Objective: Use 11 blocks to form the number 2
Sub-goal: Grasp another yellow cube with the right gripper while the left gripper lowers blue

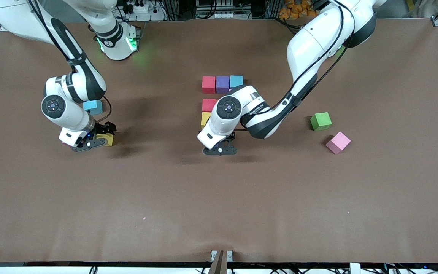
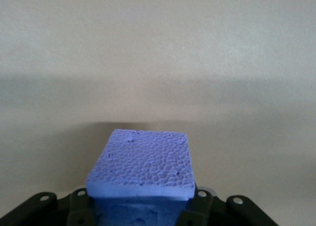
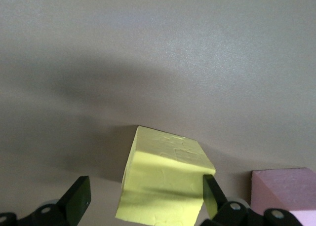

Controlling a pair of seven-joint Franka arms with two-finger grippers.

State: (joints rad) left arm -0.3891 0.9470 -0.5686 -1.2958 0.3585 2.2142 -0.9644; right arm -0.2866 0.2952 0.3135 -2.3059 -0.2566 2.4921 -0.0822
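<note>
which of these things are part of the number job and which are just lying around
Job: started digit of red, purple and light blue foam cubes; purple foam cube in left gripper; yellow foam cube between right gripper fingers; loose pink cube; loose light blue cube.
Lying about: green foam cube.

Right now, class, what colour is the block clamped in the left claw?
Purple-blue: the block in the left claw shows best in the left wrist view.

Even overhead light falls on the brown tabletop, casting soft, blurred shadows under each arm and beside each hand, a green glow spills from the right arm's base, and both wrist views look washed-out and hazy.
</note>
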